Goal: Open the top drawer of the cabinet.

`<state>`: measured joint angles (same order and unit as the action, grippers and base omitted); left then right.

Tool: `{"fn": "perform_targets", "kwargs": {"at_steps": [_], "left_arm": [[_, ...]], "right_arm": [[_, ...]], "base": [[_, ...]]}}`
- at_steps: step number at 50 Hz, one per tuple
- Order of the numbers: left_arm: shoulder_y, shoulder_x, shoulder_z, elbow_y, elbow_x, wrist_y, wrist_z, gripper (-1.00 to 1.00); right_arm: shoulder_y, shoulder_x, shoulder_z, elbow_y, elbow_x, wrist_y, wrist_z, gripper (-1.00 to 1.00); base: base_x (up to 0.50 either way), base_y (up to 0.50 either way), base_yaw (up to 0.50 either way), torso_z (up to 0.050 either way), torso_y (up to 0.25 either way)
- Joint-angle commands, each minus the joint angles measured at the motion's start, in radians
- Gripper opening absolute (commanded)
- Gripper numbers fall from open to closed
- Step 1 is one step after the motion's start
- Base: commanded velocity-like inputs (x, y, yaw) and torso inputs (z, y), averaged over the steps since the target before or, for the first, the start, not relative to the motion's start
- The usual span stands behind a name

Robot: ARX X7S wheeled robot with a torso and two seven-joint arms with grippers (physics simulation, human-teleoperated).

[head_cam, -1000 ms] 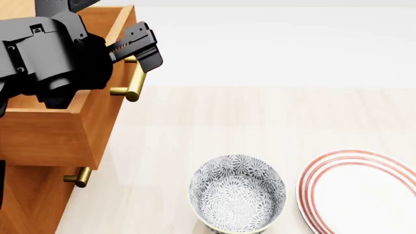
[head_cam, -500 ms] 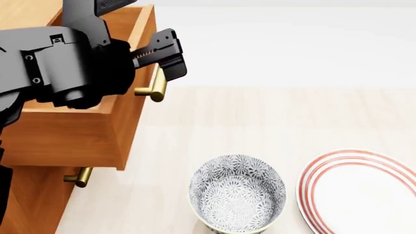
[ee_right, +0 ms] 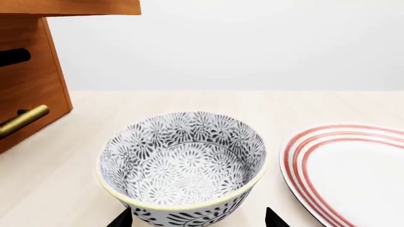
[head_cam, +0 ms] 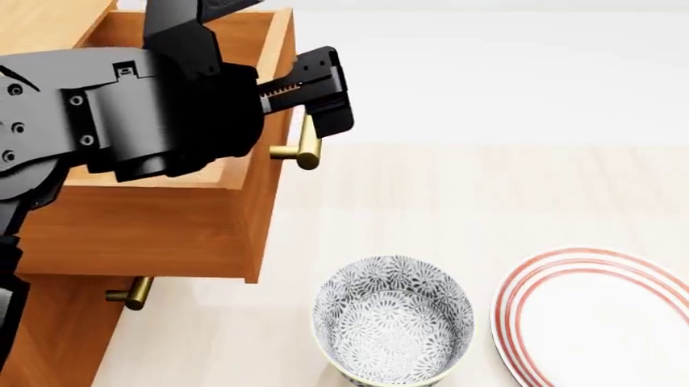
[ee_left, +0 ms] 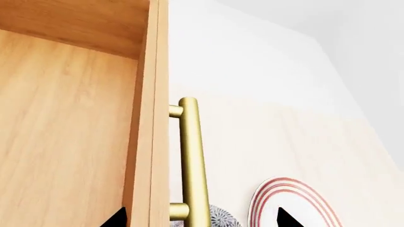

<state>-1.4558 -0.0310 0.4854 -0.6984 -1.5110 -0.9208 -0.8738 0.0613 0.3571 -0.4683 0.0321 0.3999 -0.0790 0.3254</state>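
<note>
Head view: the top drawer [head_cam: 161, 218] juts farther from the cabinet [head_cam: 54, 339] than before. Left gripper [head_cam: 310, 113] jaws pinch its handle [head_cam: 306, 145]; right jaws are open.

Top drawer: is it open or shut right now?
Open. The top drawer juts well out past the cabinet front, its plain wood interior exposed, with the left tool at its brass handle.

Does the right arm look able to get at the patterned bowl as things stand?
Probably yes: the right gripper sits open just before the patterned bowl, nothing between; the plate lies beside it.
</note>
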Motion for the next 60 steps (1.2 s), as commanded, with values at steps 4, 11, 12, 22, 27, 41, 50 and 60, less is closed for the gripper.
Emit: {"fn": "perform_targets", "kwargs": {"at_steps": [4, 11, 12, 22, 27, 41, 50, 60], "left_arm": [[-0.039, 0.027, 0.147, -0.031, -0.164, 0.122, 0.052, 1.0], [-0.059, 0.029, 0.262, -0.043, -0.266, 0.192, 0.072, 1.0], [-0.062, 0.028, 0.278, -0.044, -0.28, 0.202, 0.075, 1.0], [-0.091, 0.028, 0.432, -0.027, -0.423, 0.294, 0.099, 1.0], [-0.095, 0.022, 0.471, 0.026, -0.467, 0.325, 0.091, 1.0], [-0.148, -0.129, 0.61, 0.4, -0.117, 0.442, -0.012, 1.0], [-0.143, -0.177, 0.635, 0.496, -0.061, 0.45, -0.031, 1.0], [-0.079, -0.257, 0.633, 0.676, -0.064, 0.464, -0.076, 1.0]], "right_arm": [[0.001, -0.014, 0.019, -0.003, -0.015, -0.002, -0.022, 1.0], [0.0, -0.01, 0.012, -0.005, -0.018, -0.003, -0.025, 1.0], [0.0, -0.01, 0.012, -0.005, -0.018, -0.003, -0.026, 1.0], [0.0, -0.005, 0.006, -0.004, -0.021, -0.007, -0.031, 1.0], [0.0, -0.006, 0.001, 0.002, -0.025, -0.012, -0.035, 1.0], [-0.001, -0.004, -0.006, 0.003, -0.023, -0.006, -0.034, 1.0], [-0.002, -0.003, -0.008, 0.0, -0.021, -0.002, -0.032, 1.0], [-0.001, -0.004, -0.01, 0.002, -0.018, 0.002, -0.03, 1.0]], "base": [[0.0, 0.0, 0.0, 0.0, 0.0], [0.0, 0.0, 0.0, 0.0, 0.0], [0.0, 0.0, 0.0, 0.0, 0.0], [0.0, 0.0, 0.0, 0.0, 0.0], [0.0, 0.0, -0.01, 0.0, 0.0], [0.0, 0.0, 0.0, 0.0, 0.0], [0.0, 0.0, 0.0, 0.0, 0.0], [0.0, 0.0, 0.0, 0.0, 0.0]]}}
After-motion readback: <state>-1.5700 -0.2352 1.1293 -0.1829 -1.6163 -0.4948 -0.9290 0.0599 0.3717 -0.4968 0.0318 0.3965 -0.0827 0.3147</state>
